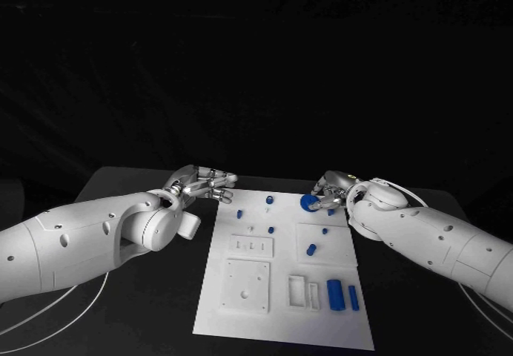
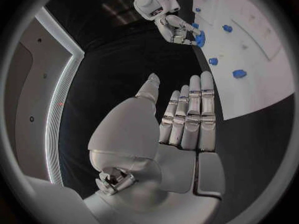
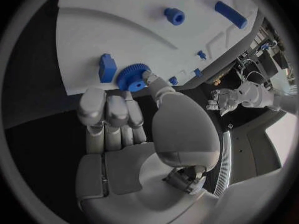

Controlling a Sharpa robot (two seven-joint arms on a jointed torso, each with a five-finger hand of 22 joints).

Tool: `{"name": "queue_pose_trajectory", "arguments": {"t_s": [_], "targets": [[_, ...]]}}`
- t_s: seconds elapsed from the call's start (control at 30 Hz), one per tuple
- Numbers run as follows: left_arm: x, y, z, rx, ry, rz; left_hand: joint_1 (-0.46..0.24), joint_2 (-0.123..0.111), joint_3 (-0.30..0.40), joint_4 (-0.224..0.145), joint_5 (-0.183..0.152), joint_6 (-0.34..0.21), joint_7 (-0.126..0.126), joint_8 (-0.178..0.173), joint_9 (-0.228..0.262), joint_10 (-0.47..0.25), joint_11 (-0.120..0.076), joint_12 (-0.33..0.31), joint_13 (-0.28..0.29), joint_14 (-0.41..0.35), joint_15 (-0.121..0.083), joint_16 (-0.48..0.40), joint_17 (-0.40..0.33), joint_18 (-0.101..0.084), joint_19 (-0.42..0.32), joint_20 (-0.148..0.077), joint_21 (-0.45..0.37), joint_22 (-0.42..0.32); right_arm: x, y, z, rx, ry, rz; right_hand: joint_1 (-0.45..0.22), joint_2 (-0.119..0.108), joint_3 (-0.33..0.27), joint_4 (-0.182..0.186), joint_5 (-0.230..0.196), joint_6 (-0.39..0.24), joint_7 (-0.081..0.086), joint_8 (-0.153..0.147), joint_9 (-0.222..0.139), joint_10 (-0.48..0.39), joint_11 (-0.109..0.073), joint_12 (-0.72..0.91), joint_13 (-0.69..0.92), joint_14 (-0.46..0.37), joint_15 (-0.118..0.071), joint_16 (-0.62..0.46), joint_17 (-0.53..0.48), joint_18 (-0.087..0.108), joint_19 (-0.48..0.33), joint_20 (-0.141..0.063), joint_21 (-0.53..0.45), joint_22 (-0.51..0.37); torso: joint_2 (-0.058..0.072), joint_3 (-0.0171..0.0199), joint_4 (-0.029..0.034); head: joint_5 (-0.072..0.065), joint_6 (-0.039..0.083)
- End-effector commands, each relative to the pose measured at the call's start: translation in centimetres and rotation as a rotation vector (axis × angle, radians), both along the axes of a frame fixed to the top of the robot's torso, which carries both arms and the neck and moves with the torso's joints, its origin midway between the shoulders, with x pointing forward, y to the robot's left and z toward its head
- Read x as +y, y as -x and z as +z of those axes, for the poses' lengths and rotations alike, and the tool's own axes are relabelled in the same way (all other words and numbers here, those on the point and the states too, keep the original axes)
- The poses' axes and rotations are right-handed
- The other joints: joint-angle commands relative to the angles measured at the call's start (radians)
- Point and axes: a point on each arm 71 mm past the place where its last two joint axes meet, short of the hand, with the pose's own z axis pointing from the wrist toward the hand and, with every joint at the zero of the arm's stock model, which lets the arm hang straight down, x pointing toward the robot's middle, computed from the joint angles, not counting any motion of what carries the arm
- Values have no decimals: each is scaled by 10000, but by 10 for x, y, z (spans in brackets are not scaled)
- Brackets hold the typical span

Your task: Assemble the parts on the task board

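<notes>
A matt white task board point(image 1: 280, 311) holds smooth blue parts, probably plastic. A toothed blue gear point(image 3: 131, 77). Hands point(image 2: 187, 119) look satin metal.

One board, a scatter of blue parts

One white task board point(image 1: 248, 317) on the table point(image 1: 128, 311); one blue gear point(image 1: 309, 203), two blue bars point(image 1: 336, 294) side by side, and about six small blue pieces point(image 1: 311, 250).

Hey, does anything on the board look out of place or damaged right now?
Nothing stands out. The task board lies flat and looks intact, and the right hand touches a blue gear at its far edge.
</notes>
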Motion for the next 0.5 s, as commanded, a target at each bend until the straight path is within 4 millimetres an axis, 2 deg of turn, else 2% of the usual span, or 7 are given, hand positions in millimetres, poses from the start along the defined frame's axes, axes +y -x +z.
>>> {"name": "queue_pose_trajectory", "arguments": {"t_s": [0.03, 0.2, 0.27, 0.4, 0.5], "targets": [[-3, 0, 1, -42, 42, -202, -26, 59, -12, -25, -4, -85, 16, 16, 9, -90, 2, 35, 13, 9, 17, 35, 9, 164, -22, -19, 33, 10, 3, 3, -7, 263, 337, 154, -77, 165, 284, -178, 176, 247, -51, 19, -10, 91, -38, 110, 560, 43, -47, 43, -26, -36, 574, 10, -99, 294, -8, 10, -15, 3, -15], [-3, 0, 1, -46, 39, -188, -26, 59, -12, -25, -4, -85, 16, 16, 9, -90, 2, 35, 13, 9, 17, 35, 9, 164, -22, -19, 33, 10, 9, 7, 0, -416, 424, 173, -179, 427, 817, -497, 268, 795, -200, 9, 68, 218, -120, 258, 687, 49, -92, -21, -90, -98, 571, -30, -176, 334, -17, 15, -13, -1, -18], [-2, 0, 1, -47, 38, -184, -26, 59, -12, -25, -4, -85, 16, 16, 9, -90, 2, 35, 13, 9, 17, 35, 9, 164, -22, -19, 33, 10, 14, 9, 4, -702, 458, 228, -317, 467, 949, -608, 427, 958, -245, 6, 98, 287, -138, 312, 737, 54, -116, -46, -119, -127, 575, -59, -220, 349, -16, 13, -6, 3, -15], [-2, 0, 1, -50, 36, -172, -26, 59, -12, -25, -4, -85, 16, 16, 9, -90, 2, 35, 13, 9, 17, 35, 9, 164, -22, -19, 33, 10, 21, 12, 9, -1049, 491, 327, -419, 517, 994, -741, 487, 1058, -278, 15, 121, 345, -150, 333, 785, 61, -133, -48, -128, -154, 587, -84, -268, 380, -13, 9, 17, -9, -28], [-2, 0, 1, -52, 33, -161, -26, 59, -12, -25, -4, -85, 16, 16, 9, -90, 2, 35, 13, 9, 17, 35, 9, 164, -22, -19, 33, 10, 27, 16, 14, -1398, 481, 462, -428, 533, 1040, -781, 751, 1088, -277, 9, 127, 334, -153, 304, 785, 57, -142, -58, -141, -157, 585, -91, -292, 389, -13, 10, 20, -24, -49]]}}
